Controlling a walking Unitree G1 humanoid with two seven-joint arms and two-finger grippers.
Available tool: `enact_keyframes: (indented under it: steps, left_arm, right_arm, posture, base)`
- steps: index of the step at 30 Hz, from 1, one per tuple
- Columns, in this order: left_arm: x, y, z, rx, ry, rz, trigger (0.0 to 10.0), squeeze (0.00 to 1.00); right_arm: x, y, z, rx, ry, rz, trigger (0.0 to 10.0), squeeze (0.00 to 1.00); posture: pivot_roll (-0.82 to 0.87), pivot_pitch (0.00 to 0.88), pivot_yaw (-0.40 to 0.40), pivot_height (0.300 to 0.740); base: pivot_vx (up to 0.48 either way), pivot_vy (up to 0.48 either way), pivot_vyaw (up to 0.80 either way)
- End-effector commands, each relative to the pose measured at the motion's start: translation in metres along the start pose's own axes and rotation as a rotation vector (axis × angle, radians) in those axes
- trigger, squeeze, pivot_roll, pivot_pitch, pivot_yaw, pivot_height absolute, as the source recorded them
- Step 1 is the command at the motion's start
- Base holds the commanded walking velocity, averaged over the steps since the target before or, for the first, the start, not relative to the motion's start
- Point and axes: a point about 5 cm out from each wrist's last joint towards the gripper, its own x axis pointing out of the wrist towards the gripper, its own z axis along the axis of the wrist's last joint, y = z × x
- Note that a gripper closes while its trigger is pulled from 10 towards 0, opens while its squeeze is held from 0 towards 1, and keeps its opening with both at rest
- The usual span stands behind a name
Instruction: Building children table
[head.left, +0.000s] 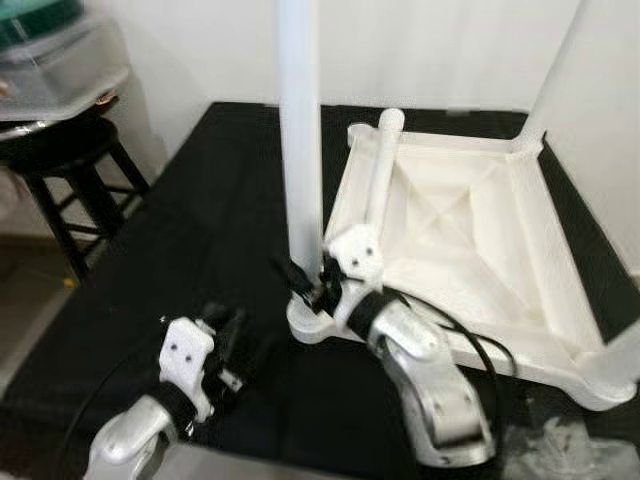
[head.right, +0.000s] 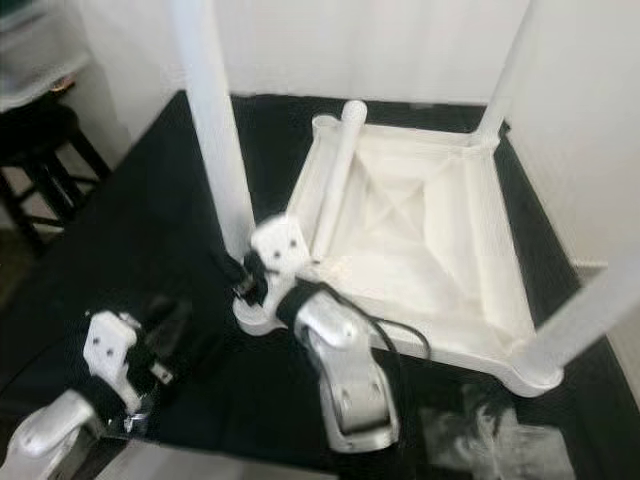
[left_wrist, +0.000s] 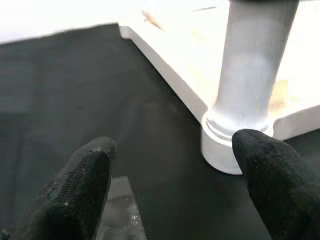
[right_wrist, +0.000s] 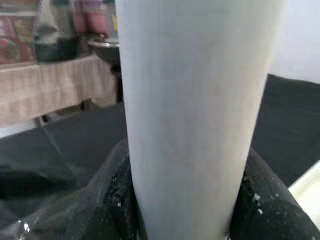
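Head views: the upturned white plastic square tabletop (head.left: 470, 240) lies on the black-covered surface (head.left: 150, 300). The right hand (head.left: 318, 283) clasps the tall white round leg (head.left: 300, 130) just above its near corner socket (head.left: 305, 325). Keeping the leg plumb while seating it should serve best. A loose white leg (head.left: 378, 165) lies along the frame's edge.

Left wrist view: the left hand (left_wrist: 170, 175) is spread wide, holding nothing, near the socket.

Right wrist view: both fingers (right_wrist: 260, 205) flank the leg.

The upright leg (head.left: 300, 130) and far corner leg (head.left: 555, 70) run off the top edge.
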Motion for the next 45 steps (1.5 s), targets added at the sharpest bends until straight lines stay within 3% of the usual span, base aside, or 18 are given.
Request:
enact_keyframes:
  steps: [1,4,5,7,8,9,10,17,18,21,22,29,30,31,32,33,34,45]
  left_arm:
    - [-0.003,0.003,-0.004,-0.004,0.022,0.002,9.6,0.00]
    - [-0.001,0.003,-0.004,-0.007,0.021,0.002,9.6,0.00]
    - [-0.001,0.004,-0.004,-0.007,0.020,0.006,9.6,0.00]
    - [-0.001,0.004,-0.004,-0.007,0.020,0.006,9.6,0.00]
    - [-0.002,0.004,-0.005,-0.009,0.019,0.011,9.8,0.00]
    - [-0.002,0.004,-0.005,-0.009,0.019,0.012,9.8,0.00]
    - [-0.002,0.004,-0.005,-0.011,0.019,0.011,9.7,0.00]
    - [0.000,0.003,-0.004,-0.014,0.017,0.004,9.7,0.00]
    - [0.002,0.003,-0.005,-0.016,0.016,0.002,9.7,0.00]
    - [0.003,0.002,-0.005,-0.016,0.017,0.001,9.7,0.00]
    - [0.003,0.002,-0.006,-0.015,0.018,0.001,9.7,0.00]
    - [0.004,0.002,-0.006,-0.011,0.020,-0.003,9.7,0.00]
    - [0.004,0.001,-0.006,-0.006,0.022,-0.006,9.8,0.00]
    - [0.004,0.001,-0.006,-0.006,0.022,-0.006,9.8,0.00]
    - [0.004,0.001,-0.006,-0.005,0.023,-0.007,9.8,0.00]
    - [0.004,0.000,-0.006,-0.004,0.023,-0.008,9.8,0.00]
    - [0.003,0.000,-0.006,-0.004,0.023,-0.008,9.7,0.00]
    - [0.003,-0.001,-0.005,-0.010,0.020,-0.010,9.7,0.00]
  right_arm:
    - [-0.010,-0.013,-0.046,0.072,0.260,-0.081,0.0,0.00]
    - [-0.006,-0.010,-0.041,0.154,0.249,-0.025,0.0,0.00]
    - [-0.003,-0.008,-0.037,0.166,0.242,0.002,4.5,0.00]
    - [-0.003,-0.008,-0.037,0.166,0.242,0.002,4.5,0.00]
    - [0.001,-0.008,-0.031,0.175,0.221,0.030,10.0,0.00]
    - [0.005,-0.012,-0.023,0.174,0.183,0.057,10.0,0.01]
    - [0.007,-0.012,-0.011,0.178,0.127,0.120,10.0,1.00]
    - [0.008,-0.022,0.020,0.097,-0.031,0.308,10.0,1.00]
    - [0.006,-0.032,0.027,0.006,-0.047,0.467,10.0,0.51]
    - [0.004,-0.042,0.028,-0.069,-0.020,0.574,10.0,0.51]
    - [0.003,-0.045,0.028,-0.097,0.001,0.651,10.0,0.00]
    - [0.022,-0.065,0.036,-0.123,0.039,0.741,10.0,0.00]
    - [0.031,-0.073,0.039,-0.096,0.038,0.742,8.1,0.00]
    - [0.031,-0.073,0.039,-0.096,0.038,0.742,8.1,0.00]
    - [0.034,-0.074,0.042,-0.084,0.033,0.744,4.6,0.00]
    - [0.035,-0.075,0.043,-0.077,0.029,0.747,4.6,0.00]
    - [0.035,-0.075,0.044,-0.068,0.027,0.771,0.0,0.00]
    - [0.034,-0.080,0.031,-0.071,0.063,0.823,0.0,0.00]
  posture:
    - [-0.01,0.198,0.046,0.740]
    - [0.00,0.199,0.045,0.740]
    - [0.00,0.197,0.042,0.740]
    - [0.00,0.197,0.042,0.740]
    - [0.00,0.193,0.043,0.740]
    - [0.01,0.191,0.041,0.740]
    - [0.00,0.187,0.044,0.740]
    - [0.00,0.179,0.041,0.740]
    - [0.02,0.171,0.040,0.740]
    - [0.02,0.171,0.040,0.740]
    - [0.02,0.169,0.040,0.740]
    - [0.03,0.160,0.031,0.740]
    - [0.03,0.161,0.033,0.740]
    - [0.03,0.161,0.033,0.740]
    - [0.04,0.164,0.031,0.740]
    - [0.04,0.164,0.031,0.740]
    - [0.03,0.167,0.031,0.740]
    - [0.03,0.175,0.029,0.740]
  base:
    - [0.000,0.000,0.00]
    - [0.000,0.000,0.00]
    - [0.000,0.000,0.00]
    - [0.000,0.000,0.00]
    - [0.000,0.000,0.00]
    - [0.000,0.000,0.00]
    - [0.000,0.000,0.00]
    - [0.000,0.000,0.00]
    - [0.000,0.000,0.00]
    - [0.000,0.000,0.00]
    - [0.000,0.000,0.00]
    - [0.000,0.000,0.00]
    - [0.000,0.000,0.00]
    - [0.000,0.000,0.00]
    - [0.000,0.000,0.00]
    - [0.000,0.000,0.00]
    - [0.000,0.000,0.00]
    - [0.000,0.000,0.00]
